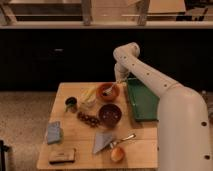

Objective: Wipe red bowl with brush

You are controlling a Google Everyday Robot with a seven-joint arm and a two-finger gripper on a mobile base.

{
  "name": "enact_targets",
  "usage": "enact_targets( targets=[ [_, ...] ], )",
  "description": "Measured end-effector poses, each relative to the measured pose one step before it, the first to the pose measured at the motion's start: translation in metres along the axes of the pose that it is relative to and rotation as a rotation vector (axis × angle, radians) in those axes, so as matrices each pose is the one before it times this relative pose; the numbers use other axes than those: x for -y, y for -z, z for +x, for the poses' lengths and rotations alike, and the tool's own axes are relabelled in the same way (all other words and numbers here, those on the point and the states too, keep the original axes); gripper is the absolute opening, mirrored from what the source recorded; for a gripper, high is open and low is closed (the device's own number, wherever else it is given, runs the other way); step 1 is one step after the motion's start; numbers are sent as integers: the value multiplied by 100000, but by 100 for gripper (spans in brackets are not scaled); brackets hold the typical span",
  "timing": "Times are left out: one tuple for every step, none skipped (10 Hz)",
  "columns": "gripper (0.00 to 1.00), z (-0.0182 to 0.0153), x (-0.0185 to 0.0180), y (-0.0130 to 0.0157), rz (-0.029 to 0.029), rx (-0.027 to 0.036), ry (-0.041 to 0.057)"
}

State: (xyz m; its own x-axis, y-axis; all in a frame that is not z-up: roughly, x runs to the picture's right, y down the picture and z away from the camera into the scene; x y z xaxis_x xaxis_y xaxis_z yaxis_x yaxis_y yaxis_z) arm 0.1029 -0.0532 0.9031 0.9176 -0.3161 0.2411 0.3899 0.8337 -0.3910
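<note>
A white robot arm point(150, 80) reaches from the right foreground to the far side of a wooden desk point(75, 147). Its jaws hang just above the far right rim of the red bowl point(101, 96), clenched on the upper end of the brush point(112, 89). The brush slants down and to the left, with its lower end inside the bowl.

The red bowl sits near the desk's far edge, right of centre and just beside a green tray point(142, 102) that lies along the right side. A maroon bowl point(110, 115) stands nearer the camera, close in front of the red one.

To the left of the red bowl are a pale yellow item point(89, 95) and a dark cup point(71, 104), with a cluster of small dark pieces point(88, 119) in front of them. A blue-grey pad point(54, 132) lies near the left edge and a dark block point(62, 156) at the near left corner. A grey wedge point(102, 141), a metal utensil and a round orange object lie at the near edge.
</note>
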Motion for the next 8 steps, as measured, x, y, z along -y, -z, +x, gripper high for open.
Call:
enact_targets(
  targets=[
    [0, 409, -400, -409, -697, 1113, -1501],
    [0, 397, -367, -350, -632, 689, -1161],
    [0, 401, -174, -21, -129, 385, -1111],
    [0, 418, -47, 34, 15, 341, -1106],
    [0, 601, 100, 163, 501, 372, -1570],
    [0, 580, 225, 31, 450, -101, -1188],
    [0, 496, 344, 81, 661, -338, -1016],
    [0, 412, 849, -165, 914, -532, -965]
  ],
)
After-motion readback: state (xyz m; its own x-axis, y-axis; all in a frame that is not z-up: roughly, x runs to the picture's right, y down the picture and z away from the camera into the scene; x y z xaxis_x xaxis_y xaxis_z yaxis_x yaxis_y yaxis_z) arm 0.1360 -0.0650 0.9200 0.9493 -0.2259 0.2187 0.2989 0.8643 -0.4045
